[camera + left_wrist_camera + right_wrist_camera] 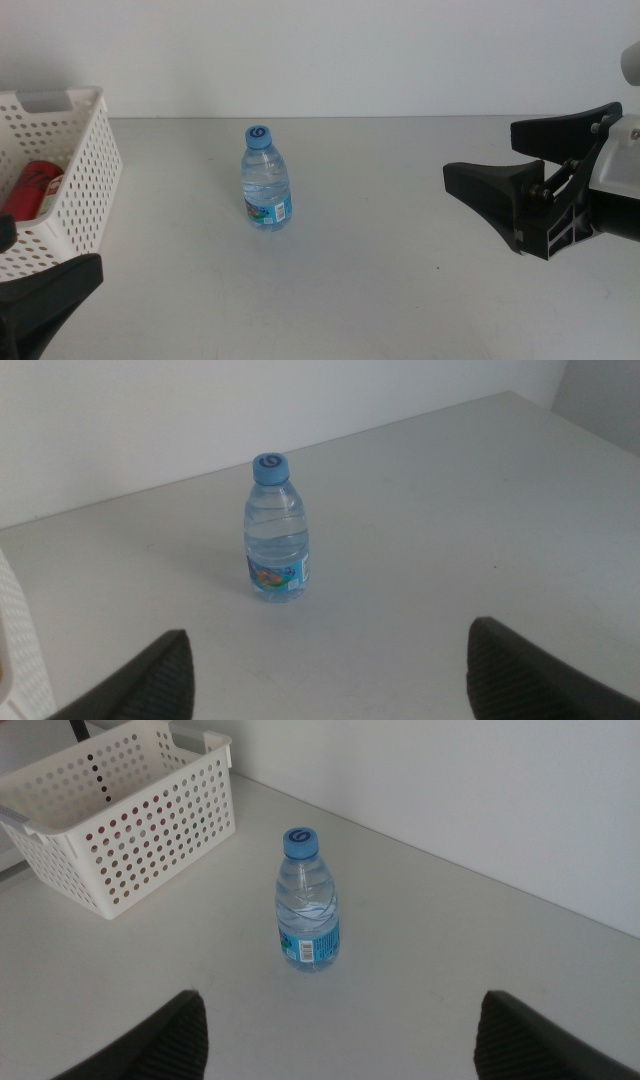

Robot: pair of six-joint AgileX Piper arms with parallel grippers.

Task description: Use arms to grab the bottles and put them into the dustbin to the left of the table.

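One bottle [266, 180] remains on the worktop [400, 290], standing upright left of centre in the middle view, blue cap up, label low on its body. It is clear on all sides; nothing touches it. The dustbin [85, 190] sits at the left edge of the frame, well apart from the bottle, with a red can [30, 188] lying inside against its wall. Judged from this, part of the clearing is done and the bottle is the item left.

The right gripper [480, 165] enters from the right of the frame at mid height, jaws spread wide and pointed toward the bottle, with a broad strip of bare worktop between them. The left gripper [20, 275] waits at the lower left corner, just in front of the dustbin; its wrist view shows both jaws far apart with the bottle centred between them at a distance. Neither holds anything.

The wide spread suits a side approach to a round, upright body. Open room exists right, front and behind the bottle. The constraint lies leftward: the dustbin's perforated wall and rim must be cleared before release, and the left gripper stands close to that wall. A light bottle could tip if struck by one jaw first.
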